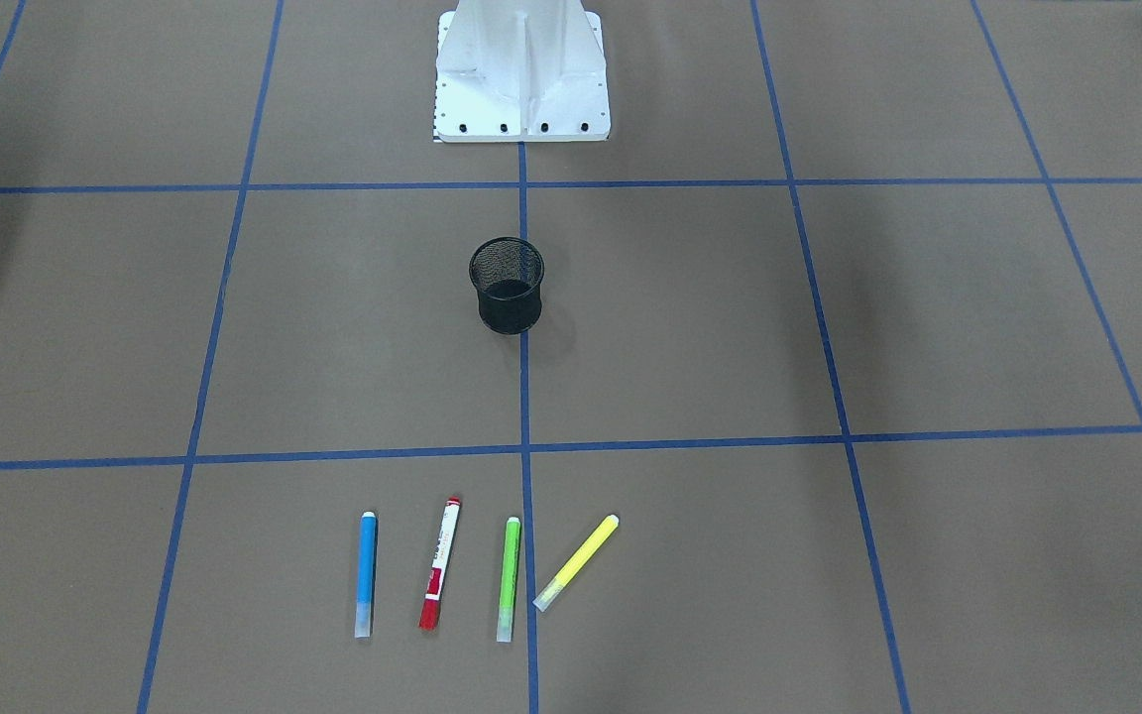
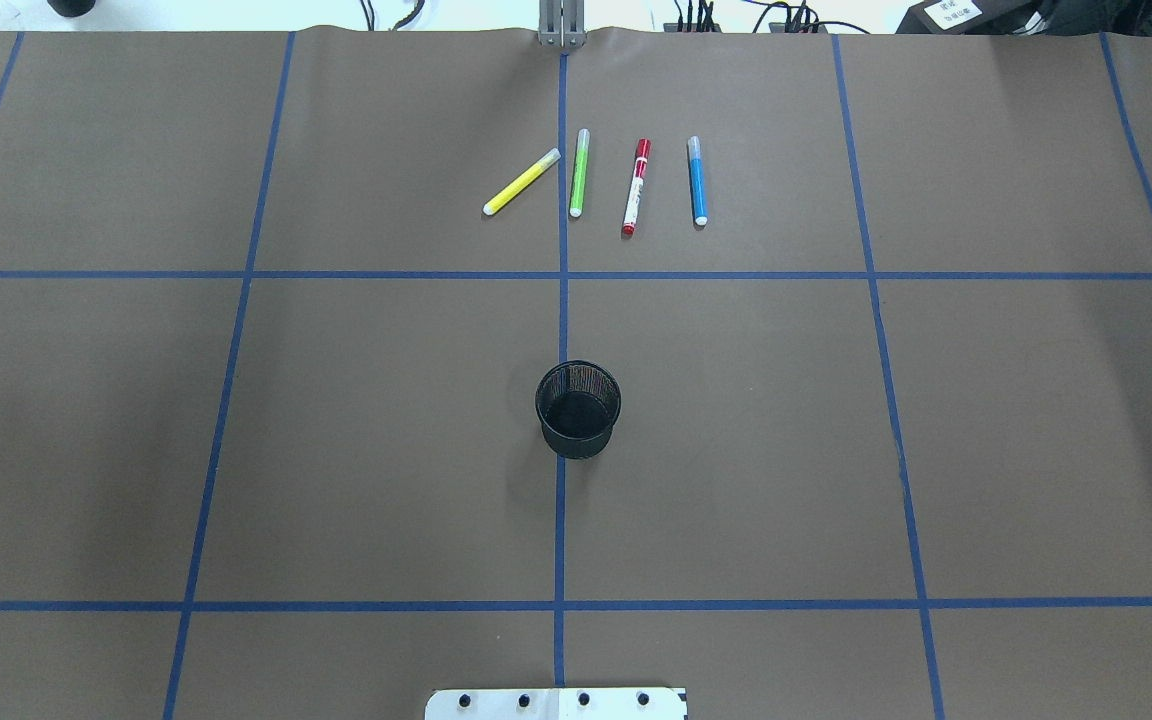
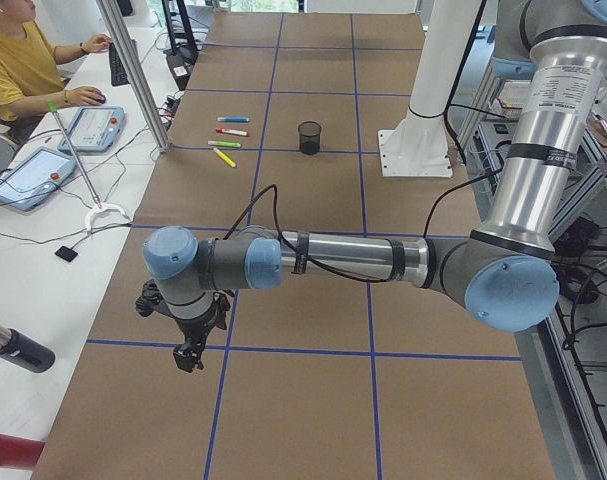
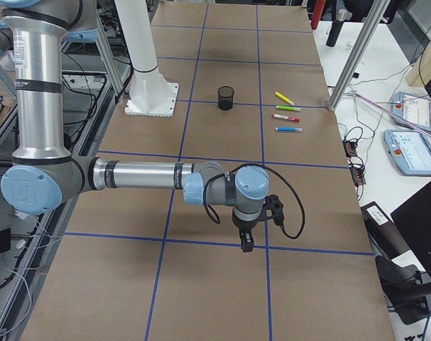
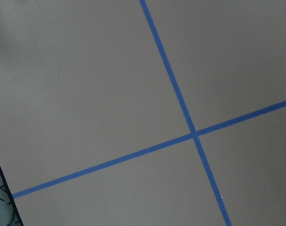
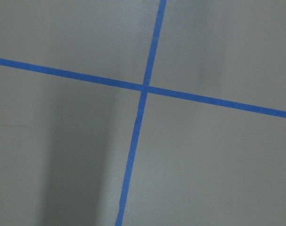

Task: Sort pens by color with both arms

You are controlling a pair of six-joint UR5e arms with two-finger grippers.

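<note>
pens: four lying flat in a row on the desk (image 2: 336, 450), far side from the robot, near the centre tape line (image 2: 561, 300)
blue pen (image 2: 697, 180): outermost on the robot's right, roughly parallel to the centre line
red pen (image 2: 636, 186): next to blue, white label, slight tilt, not touching its neighbours
green pen (image 2: 579, 172): just beside the centre line, on the robot's right of it
yellow pen (image 2: 522, 181): on the other side of the line, angled; pale end near the green pen, apart from it
mesh cup (image 2: 578, 408): black, upright, on the centre line between the white base (image 1: 521, 74) and the pens
left arm (image 3: 343, 260): stretched out low over the desk end, well apart from the pens
left end effector (image 3: 188, 345): points down above the desk; cannot tell if fingers are apart or together
right arm (image 4: 137, 175): stretched out low over the opposite desk end
right end effector (image 4: 246, 238): points down, holds nothing visible; finger state cannot tell
wrist views: only brown surface with a blue tape crossing
person (image 3: 23, 60): seated at a side table, yellow top
</note>
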